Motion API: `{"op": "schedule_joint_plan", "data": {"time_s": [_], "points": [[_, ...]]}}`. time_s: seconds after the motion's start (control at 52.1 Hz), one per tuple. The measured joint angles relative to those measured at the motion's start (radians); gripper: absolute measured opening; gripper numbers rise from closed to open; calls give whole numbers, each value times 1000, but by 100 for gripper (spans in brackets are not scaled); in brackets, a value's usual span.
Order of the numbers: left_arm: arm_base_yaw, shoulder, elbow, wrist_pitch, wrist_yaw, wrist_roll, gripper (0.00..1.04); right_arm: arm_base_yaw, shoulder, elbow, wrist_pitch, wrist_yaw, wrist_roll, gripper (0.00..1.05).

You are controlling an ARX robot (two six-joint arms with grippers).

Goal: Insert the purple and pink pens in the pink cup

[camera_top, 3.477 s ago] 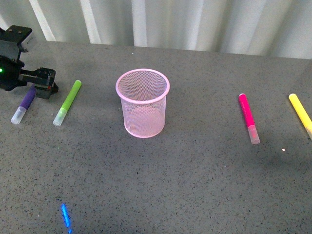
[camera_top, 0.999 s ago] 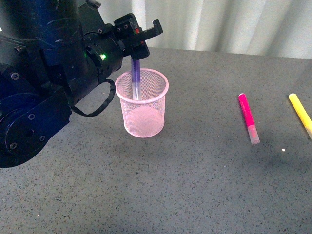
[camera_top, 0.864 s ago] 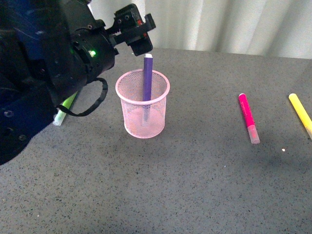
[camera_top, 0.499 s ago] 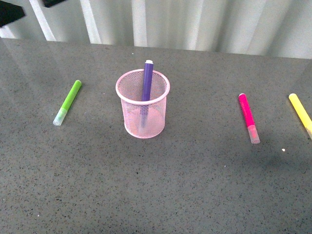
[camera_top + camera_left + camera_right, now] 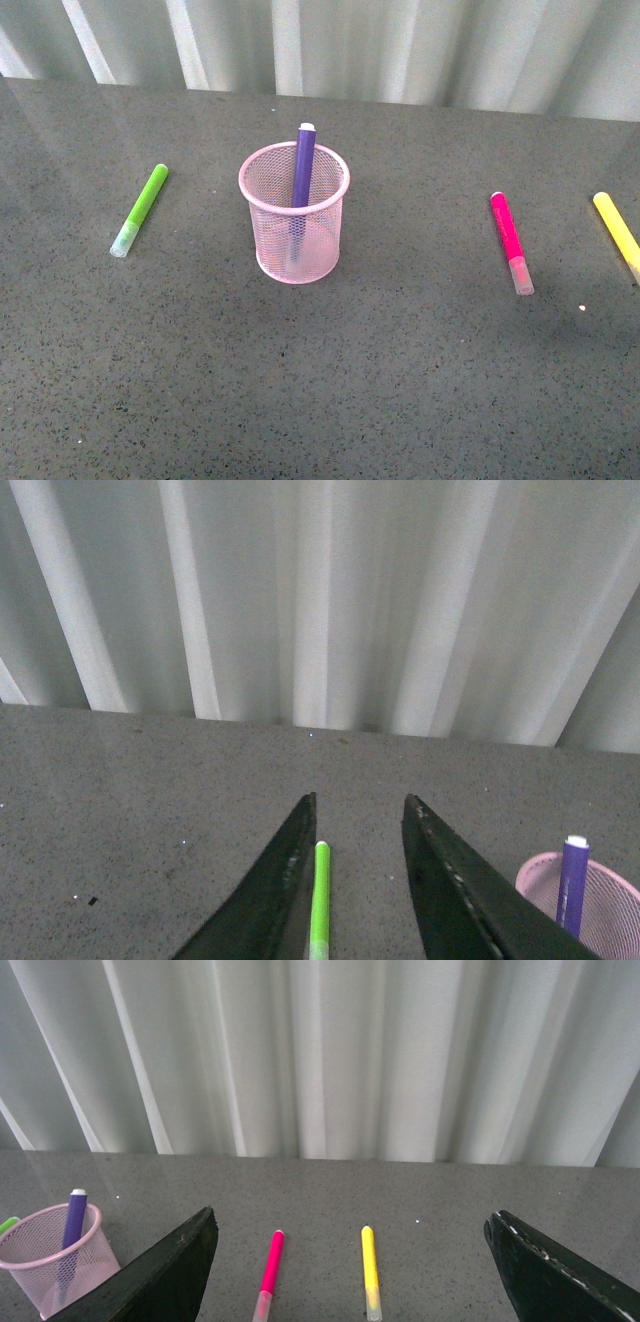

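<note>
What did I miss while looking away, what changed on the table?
The left gripper carried the purple pen from the table's left into the pink cup, let go and withdrew, closing now. The pink pen, green marker, yellow marker and cup stayed put.

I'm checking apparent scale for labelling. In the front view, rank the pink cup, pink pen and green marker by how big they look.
1. pink cup, clearly largest.
2-3. pink pen and green marker: near-equal length and thickness, at similar distance from the camera, so I leave them tied.
</note>
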Motion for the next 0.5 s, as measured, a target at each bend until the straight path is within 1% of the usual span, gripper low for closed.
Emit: {"op": "schedule_joint_plan", "data": {"time_s": [0.096,0.173,0.384,0.403,0.423,0.442,0.499], "points": [[21,-63,-53,-12,24,6,13,0,0,0,0,0,0,98],[35,-108,-82,-25,39,7,4,0,0,0,0,0,0,98],[69,-233,-151,-85,67,14,4,0,0,0,0,0,0,98],[72,-246,-157,-93,76,15,4,0,0,0,0,0,0,98],[99,-270,-167,-108,116,15,4,0,0,0,0,0,0,98],[109,-281,-171,-114,134,15,4,0,0,0,0,0,0,98],[139,-325,-187,-142,146,15,4,0,0,0,0,0,0,98]]}}
